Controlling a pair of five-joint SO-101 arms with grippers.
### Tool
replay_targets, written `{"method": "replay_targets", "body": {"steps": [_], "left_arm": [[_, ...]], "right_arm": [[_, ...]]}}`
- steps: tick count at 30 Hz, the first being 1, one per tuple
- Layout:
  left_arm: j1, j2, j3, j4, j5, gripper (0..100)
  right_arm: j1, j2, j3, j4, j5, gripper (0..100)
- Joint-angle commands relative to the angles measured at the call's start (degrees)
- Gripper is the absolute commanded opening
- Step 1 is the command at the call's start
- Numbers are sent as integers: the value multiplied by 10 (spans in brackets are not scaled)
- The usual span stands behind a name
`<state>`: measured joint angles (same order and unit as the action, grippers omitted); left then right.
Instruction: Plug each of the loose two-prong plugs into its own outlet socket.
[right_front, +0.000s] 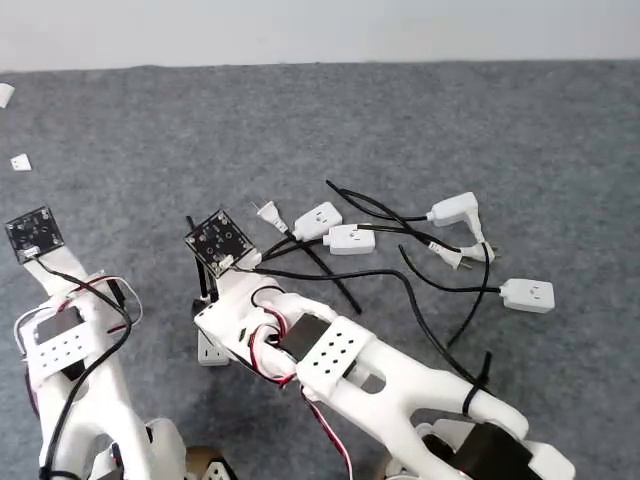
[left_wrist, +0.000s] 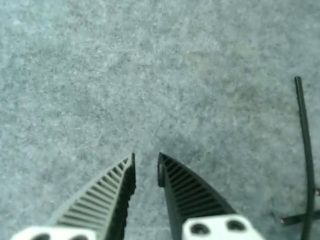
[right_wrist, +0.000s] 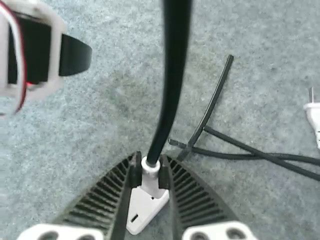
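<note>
Covering the table, a grey carpet (right_front: 150, 130) carries both arms and a tangle of black cords (right_front: 400, 275). The right arm (right_front: 400, 380) stretches in from the near edge towards the middle, and the left arm (right_front: 70, 360) stands well apart on the other side. The right gripper (right_wrist: 149, 162) is clamped on a white connector (right_wrist: 145, 200) just where its black cord leaves it, low over the carpet; whether that piece is a plug or a socket cannot be told. The left gripper (left_wrist: 146, 157) hangs over bare carpet with its fingers a narrow gap apart and nothing between them. Two outlet sockets (right_front: 318, 218) (right_front: 350, 238) lie just beside each other near the centre, and a third socket (right_front: 527, 294) lies well apart from them. One loose plug (right_front: 268, 213) rests just beside the first pair, a socket with a plug (right_front: 455, 210) already in it lies farther along, and a small plug (right_front: 452, 257) lies near it.
</note>
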<state>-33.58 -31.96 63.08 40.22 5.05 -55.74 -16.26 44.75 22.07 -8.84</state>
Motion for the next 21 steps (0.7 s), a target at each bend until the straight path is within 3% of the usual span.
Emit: {"method": "replay_targets", "body": {"steps": [1,21], "left_arm": [[-3,-4,-26,-16,6,70],[-3,-4,-27,-9,4,70]], "right_arm": [[-4,13,-33,-17,-16,8],[-12,75,-37,-15,-18,8]]}}
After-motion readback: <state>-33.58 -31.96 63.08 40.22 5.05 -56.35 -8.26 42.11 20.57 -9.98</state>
